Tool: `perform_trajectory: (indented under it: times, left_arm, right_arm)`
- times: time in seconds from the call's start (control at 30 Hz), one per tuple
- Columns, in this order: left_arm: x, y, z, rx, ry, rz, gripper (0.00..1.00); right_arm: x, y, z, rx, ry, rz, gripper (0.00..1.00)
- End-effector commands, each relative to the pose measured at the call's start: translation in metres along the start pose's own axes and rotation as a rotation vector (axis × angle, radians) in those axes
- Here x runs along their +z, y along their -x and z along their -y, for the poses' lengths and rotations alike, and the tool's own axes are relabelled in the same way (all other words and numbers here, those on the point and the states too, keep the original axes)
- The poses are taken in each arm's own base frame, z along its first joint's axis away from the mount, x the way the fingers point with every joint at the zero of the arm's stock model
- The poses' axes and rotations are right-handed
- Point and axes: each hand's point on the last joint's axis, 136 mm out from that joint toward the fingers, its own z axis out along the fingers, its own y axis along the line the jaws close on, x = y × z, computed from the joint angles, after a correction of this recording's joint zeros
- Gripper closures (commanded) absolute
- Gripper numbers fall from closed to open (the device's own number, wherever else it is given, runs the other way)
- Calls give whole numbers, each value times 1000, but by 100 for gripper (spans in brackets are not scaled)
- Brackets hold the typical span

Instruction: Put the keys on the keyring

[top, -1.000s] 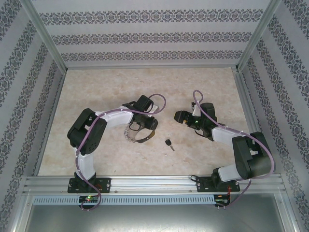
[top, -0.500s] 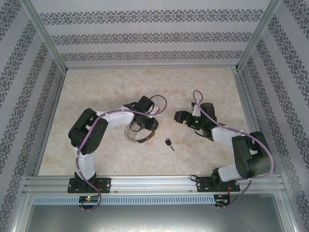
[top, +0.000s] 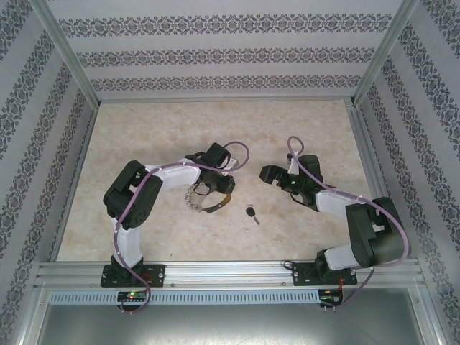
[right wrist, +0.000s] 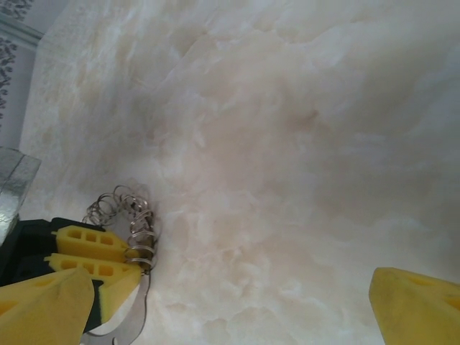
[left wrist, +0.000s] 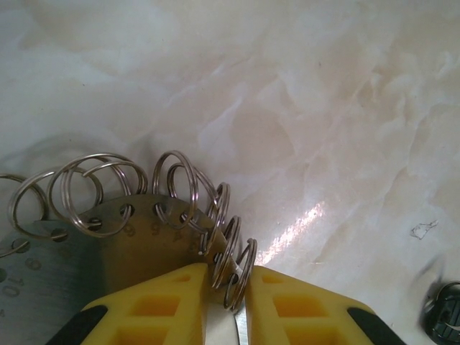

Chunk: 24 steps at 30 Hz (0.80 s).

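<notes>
**Left hand clamped on the keyring, right hand wide open, key lying loose**

The table is pale and marbled, and it carries everything. My left arm reaches in from the near left. My right arm reaches in from the near right. The two hands face each other across the middle of the table, with a gap between them.

My left hand is low at the table and clenched on the keyring. The keyring lies just left of the table's centre, curving out toward the near side of that hand. From my left wrist I see my yellow fingers drawn nearly together, with the ring's flat metal rim pinched between them. That rim is punched with a row of holes, and small wire rings hang through the holes in a bunched fringe. One of them sits right at my fingertips.

My right hand is released. From its wrist its fingers stand far apart with nothing between them, above bare table. It is right of the keyring and not touching it.

The key lies flat on the table, nearer than both hands and right of the keyring. It is clear of the keyring and neither hand touches it. Its black head lies to the far side and its short blade points near and slightly right.
</notes>
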Motion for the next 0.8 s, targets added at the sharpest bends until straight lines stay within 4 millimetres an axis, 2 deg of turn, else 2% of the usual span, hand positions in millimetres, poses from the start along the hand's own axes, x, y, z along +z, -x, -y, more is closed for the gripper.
perform_trajectory:
  times: [0.0,0.13,0.37,0.43,0.57,0.63,0.77]
  left_arm:
    - [5,7,5,7,-7,10,79]
    - [9,7,4,4,-5,10,78]
    - [12,6,2,6,5,7,79]
    - [12,6,1,9,11,7,83]
    - [10,6,0,22,15,10,97]
    - [6,7,2,39,14,17,100]
    - [-11,14,10,94,-7,46,100]
  right_arm:
    - [-7,9,5,-2,-37,52,2]
    - [-7,8,-3,-19,4,36,2]
    - [-5,5,-2,-14,12,24,2]
    - [-5,4,-3,-16,21,19,3]
    - [-5,4,-9,-23,47,7,6]
    - [-5,4,-15,-30,75,-3,8]
    - [-7,0,-43,-60,212,-52,19]
